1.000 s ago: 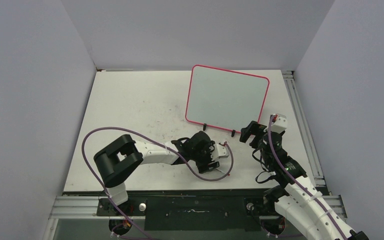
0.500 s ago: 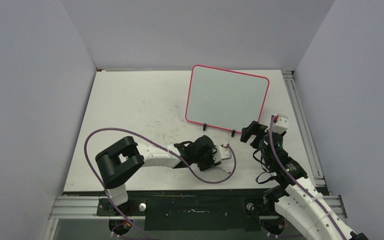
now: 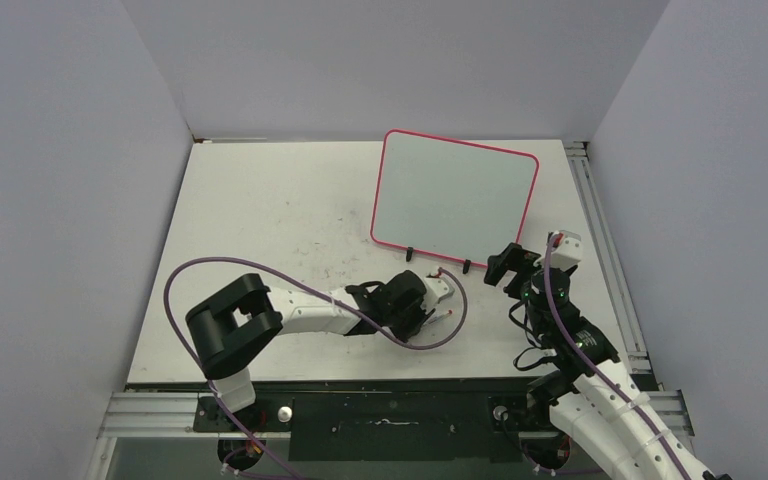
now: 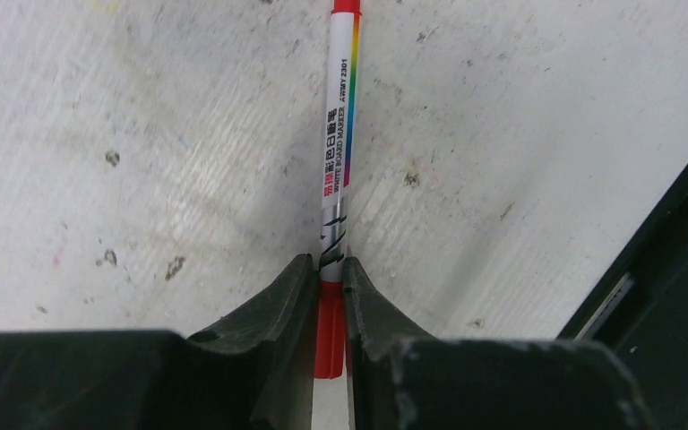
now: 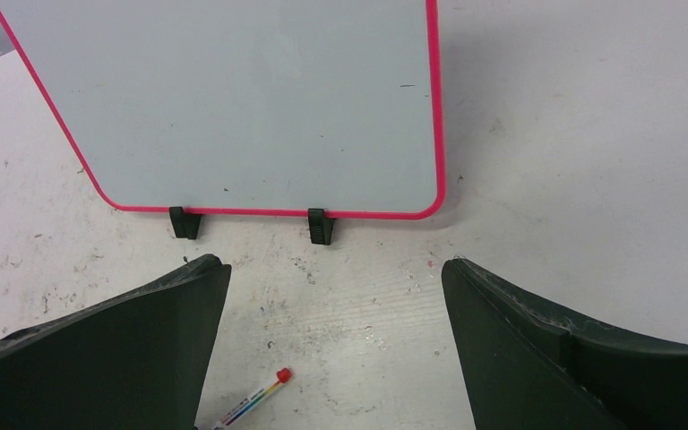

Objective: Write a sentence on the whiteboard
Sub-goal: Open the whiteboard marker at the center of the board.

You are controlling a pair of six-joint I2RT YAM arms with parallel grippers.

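The whiteboard (image 3: pixel 455 200) lies at the far right of the bench (image 3: pixel 260 220), its face blank, with no sentence begun. Nearer, the marker (image 4: pixel 340 134) lies on the bench, and the left claw (image 4: pixel 327 269) is closed tight on it close to one red end. Lift it level so it does not swivel in that narrow pinch; whether a cap is on I cannot tell. The right claw (image 5: pixel 333 266) hangs wide open and empty before the board's clip feet (image 5: pixel 320 227), free to steady the rim (image 5: pixel 436 107).
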